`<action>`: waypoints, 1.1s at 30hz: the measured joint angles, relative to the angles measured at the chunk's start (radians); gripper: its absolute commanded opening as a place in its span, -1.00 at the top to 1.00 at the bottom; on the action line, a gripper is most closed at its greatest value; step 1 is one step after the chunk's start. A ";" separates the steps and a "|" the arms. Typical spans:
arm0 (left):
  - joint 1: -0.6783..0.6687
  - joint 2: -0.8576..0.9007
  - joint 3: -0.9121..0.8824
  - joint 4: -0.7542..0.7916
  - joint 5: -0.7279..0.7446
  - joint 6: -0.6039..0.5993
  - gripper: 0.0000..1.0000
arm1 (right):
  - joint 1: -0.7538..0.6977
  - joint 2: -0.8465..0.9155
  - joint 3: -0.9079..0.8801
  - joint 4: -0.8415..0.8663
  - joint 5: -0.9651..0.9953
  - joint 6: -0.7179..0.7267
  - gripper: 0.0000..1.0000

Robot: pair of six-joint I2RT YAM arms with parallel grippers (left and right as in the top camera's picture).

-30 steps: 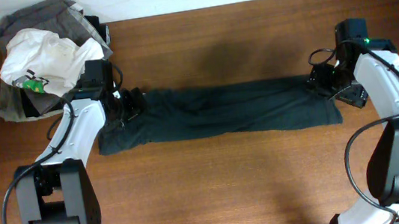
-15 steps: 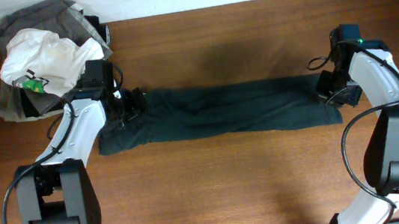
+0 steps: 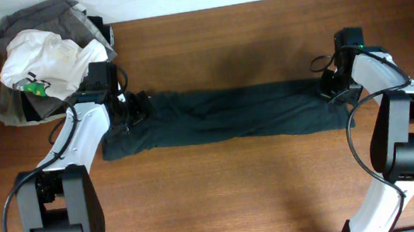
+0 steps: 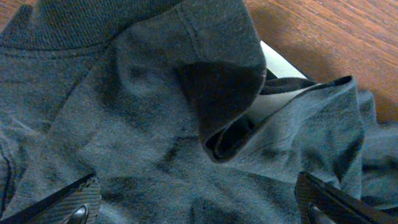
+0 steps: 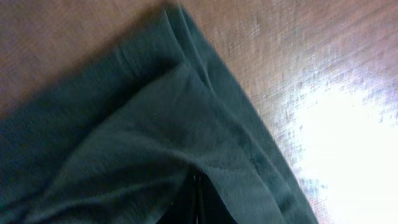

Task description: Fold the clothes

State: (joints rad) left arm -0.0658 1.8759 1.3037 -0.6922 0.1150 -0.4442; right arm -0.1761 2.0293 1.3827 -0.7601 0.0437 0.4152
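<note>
Here the shirt [image 3: 230,113] is laid as a long band on the table [image 3: 240,198], its long axis running left to right between the arms. The left gripper [image 3: 137,108] is held over the collar end, fingers [image 4: 68,202] wide apart, cloth directly beneath. The right gripper [image 3: 331,86] is clamped on the opposite end, where cloth is gathered to a pinch.

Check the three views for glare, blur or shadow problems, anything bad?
Right wrist: glare blows out the table at right, T-shirt soft with blur. Left wrist: sharp weave, deep shadow inside the curled fold. Overhead: even light, faint shadow patch on the wood, shirt folds barely readable.
</note>
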 measured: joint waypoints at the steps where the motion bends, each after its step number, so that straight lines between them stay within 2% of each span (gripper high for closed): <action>1: 0.000 0.000 0.000 0.000 0.000 0.000 -0.98 | 0.000 0.000 0.000 0.006 0.006 0.000 0.92; 4: 0.000 0.000 0.000 0.000 0.000 0.000 -0.98 | 0.000 0.000 0.000 0.006 0.042 0.000 0.92; 5: 0.000 0.000 0.000 0.000 0.000 0.000 -0.98 | 0.000 0.000 0.000 -0.003 0.060 -0.001 0.83; 6: 0.000 0.000 0.000 0.000 0.000 0.003 -0.98 | 0.000 0.000 0.001 -0.027 0.082 -0.001 0.63; 7: 0.000 0.000 0.000 0.000 0.000 0.005 -0.98 | 0.000 -0.001 0.002 -0.050 0.101 -0.005 0.17; 8: 0.000 0.000 0.000 0.000 0.000 0.008 -0.98 | 0.000 -0.003 0.006 -0.071 0.116 -0.010 -0.42; 9: 0.000 0.000 0.000 0.000 0.000 0.009 -0.98 | 0.000 -0.007 0.017 -0.098 0.125 -0.018 -0.69; 10: 0.000 0.000 0.000 0.000 0.000 0.011 -0.98 | 0.000 -0.013 0.033 -0.131 0.134 -0.028 -0.81; 15: 0.000 0.000 0.000 0.000 0.000 0.011 -0.98 | 0.000 -0.056 0.085 -0.235 0.209 -0.047 -0.97; 19: 0.000 0.000 0.000 0.000 0.000 0.011 -0.98 | 0.000 -0.058 0.085 -0.261 0.255 -0.077 -1.00; 26: 0.000 0.000 0.000 -0.002 0.000 0.011 -0.98 | -0.057 -0.048 0.085 -0.217 0.118 -0.235 -0.96; 33: 0.000 0.000 0.000 0.000 0.000 0.011 -0.99 | -0.093 -0.039 0.085 -0.210 0.010 -0.327 -0.94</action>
State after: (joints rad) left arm -0.0658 1.8759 1.3037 -0.6922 0.1150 -0.4328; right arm -0.2695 1.9900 1.4681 -0.9699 0.0536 0.0883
